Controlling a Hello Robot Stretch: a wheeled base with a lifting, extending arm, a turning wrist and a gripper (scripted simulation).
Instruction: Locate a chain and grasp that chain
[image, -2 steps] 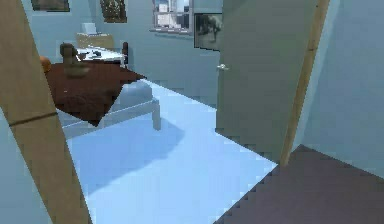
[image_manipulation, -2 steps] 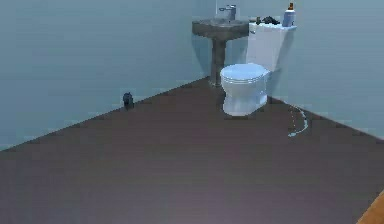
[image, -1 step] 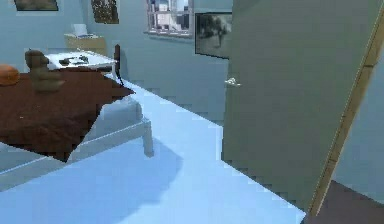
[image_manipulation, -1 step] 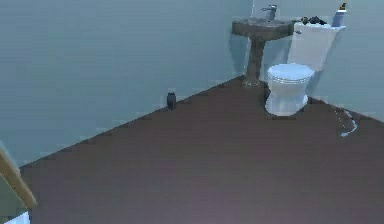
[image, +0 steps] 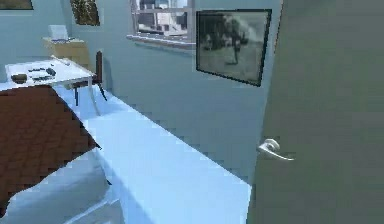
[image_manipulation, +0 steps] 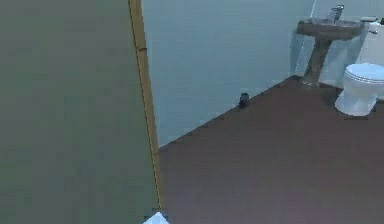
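Observation:
In the forward view a white desk (image: 60, 72) stands at the far left with a few small dark things (image: 40, 71) lying on it, too small to name. A dark chair (image: 98, 72) stands beside the desk. No shape here reads as a chain.
A grey-green door (image: 330, 120) with a silver lever handle (image: 274, 150) fills the forward view's right. A brown-covered bed (image: 40, 140), a window (image: 160, 20) and a framed picture (image: 233, 45) lie ahead. The arm side view has a door (image_manipulation: 65, 100), a pedestal sink (image_manipulation: 325, 35), a toilet (image_manipulation: 362, 85) and brown floor (image_manipulation: 280, 160).

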